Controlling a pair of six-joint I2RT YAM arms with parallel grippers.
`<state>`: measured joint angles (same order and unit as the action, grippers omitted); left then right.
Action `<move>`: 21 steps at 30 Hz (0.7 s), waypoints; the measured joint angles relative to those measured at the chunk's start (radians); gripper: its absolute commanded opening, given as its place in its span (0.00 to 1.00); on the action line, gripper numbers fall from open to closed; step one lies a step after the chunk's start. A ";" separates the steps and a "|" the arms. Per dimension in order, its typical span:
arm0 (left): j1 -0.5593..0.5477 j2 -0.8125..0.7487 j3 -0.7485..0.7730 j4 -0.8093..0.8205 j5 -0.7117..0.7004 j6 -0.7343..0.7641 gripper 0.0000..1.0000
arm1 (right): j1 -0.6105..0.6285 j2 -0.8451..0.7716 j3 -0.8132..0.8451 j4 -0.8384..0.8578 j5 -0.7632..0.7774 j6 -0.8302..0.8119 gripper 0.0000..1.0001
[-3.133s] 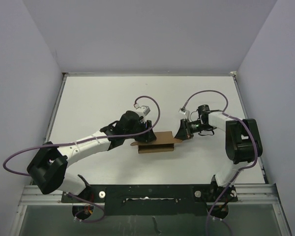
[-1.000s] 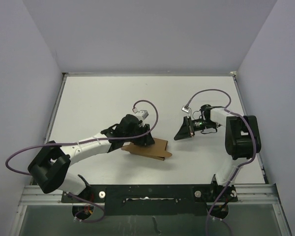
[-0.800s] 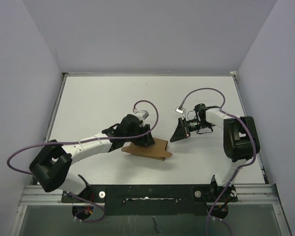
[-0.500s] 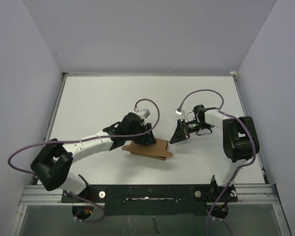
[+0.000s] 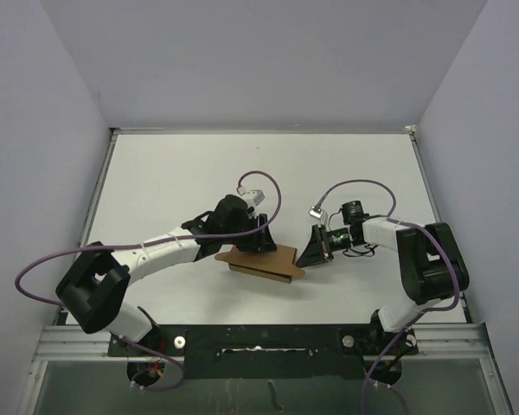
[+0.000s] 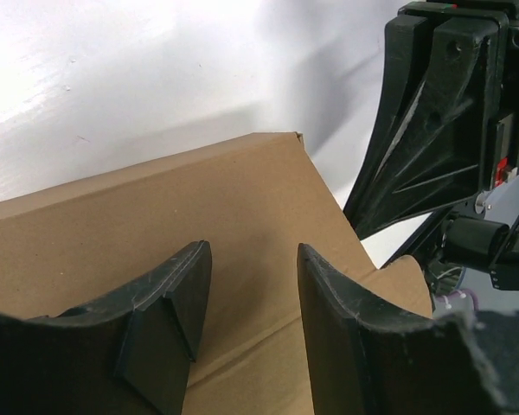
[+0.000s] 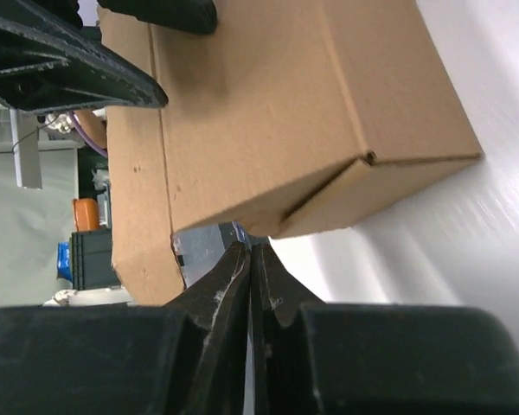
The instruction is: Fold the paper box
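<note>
The paper box (image 5: 265, 262) lies partly folded on the white table (image 5: 173, 173), near the middle and toward the front edge, its brown panels creased and one flap (image 7: 376, 186) turned down along the side. In the left wrist view the box (image 6: 156, 203) fills the lower frame as a flat brown panel with a corner pointing away.

The left gripper (image 5: 259, 243) sits on the box's far-left part. Its fingers (image 6: 169, 290) are spread apart and lie against the top panel, with bare cardboard showing between them.

The right gripper (image 5: 309, 252) is just beside the box's right corner. Its fingers (image 7: 221, 294) are pressed together with nothing between them, and their tip sits right under the edge of the box (image 7: 268, 112). Whether it touches that edge cannot be told. From the left wrist camera this gripper (image 6: 432, 130) blocks the space beyond the box's right corner; from the right wrist camera the left gripper (image 7: 69, 73) covers the box's far end.

Beyond the box, a purple cable (image 5: 272, 186) loops above the left gripper and another (image 5: 359, 183) arcs over the right one. A metal rail (image 5: 268, 344) runs along the table edge in front of the box.
</note>
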<state>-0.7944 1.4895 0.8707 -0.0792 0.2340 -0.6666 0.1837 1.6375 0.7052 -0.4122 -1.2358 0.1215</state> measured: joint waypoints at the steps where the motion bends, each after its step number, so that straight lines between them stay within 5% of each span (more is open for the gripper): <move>1: 0.000 0.002 0.000 0.000 0.004 -0.003 0.43 | 0.014 -0.012 -0.005 0.025 0.010 0.029 0.02; 12: 0.002 0.032 0.000 0.012 0.027 -0.011 0.42 | 0.159 0.075 0.010 0.165 0.038 0.201 0.10; 21: 0.002 0.000 0.003 -0.011 -0.025 0.012 0.48 | 0.094 0.075 0.056 0.148 0.040 0.152 0.11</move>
<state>-0.7925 1.4899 0.8734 -0.0898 0.2092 -0.6548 0.2779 1.7126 0.7616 -0.2638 -1.1957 0.2733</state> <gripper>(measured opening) 0.464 0.109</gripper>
